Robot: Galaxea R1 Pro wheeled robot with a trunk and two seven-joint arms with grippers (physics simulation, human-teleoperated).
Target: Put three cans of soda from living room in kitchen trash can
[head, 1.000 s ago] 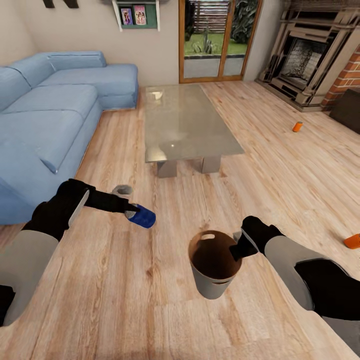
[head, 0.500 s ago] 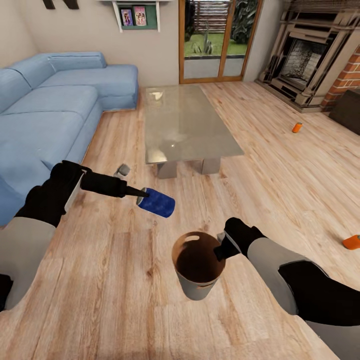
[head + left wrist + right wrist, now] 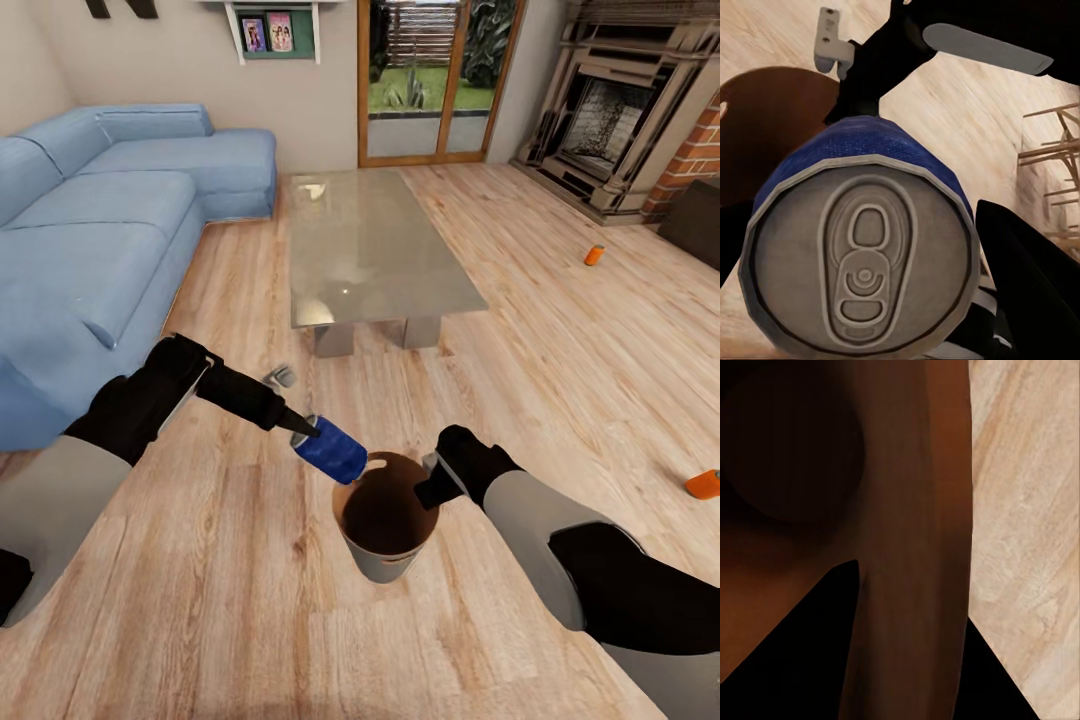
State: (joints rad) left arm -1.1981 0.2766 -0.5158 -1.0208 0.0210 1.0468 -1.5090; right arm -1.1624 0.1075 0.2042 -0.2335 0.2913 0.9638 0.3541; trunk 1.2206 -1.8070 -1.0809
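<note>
Over the wooden floor (image 3: pixel 250 560) of the living room, right gripper (image 3: pixel 428 490) clamped the tash can (image 3: pixel 385 560) by its rim. Left gripper (image 3: pixel 312 433) held the blue soda can (image 3: pixel 332 452) on its side, overlapping the bin's far-left rim. Judgement: centre it over the opening before releasing. Two orange cans (image 3: pixel 594 255) lay well apart. No legible writing.

A dark blue can (image 3: pixel 331 450) with a silver-grey top is showing beside a bin (image 3: pixel 384 560) that is grey outside and brown inside, over pale, streaky wood-grain flooring (image 3: pixel 200 600). Two bright orange cans (image 3: pixel 595 255) (image 3: pixel 703 484) are standing out on the boards, well to the right of a light-blue sofa (image 3: pixel 90 240) and a greenish-grey glass table (image 3: pixel 370 250). A red-brick wall (image 3: pixel 690 160) is flanking the beige fireplace (image 3: pixel 620 110), while the arms are showing black and light grey.
</note>
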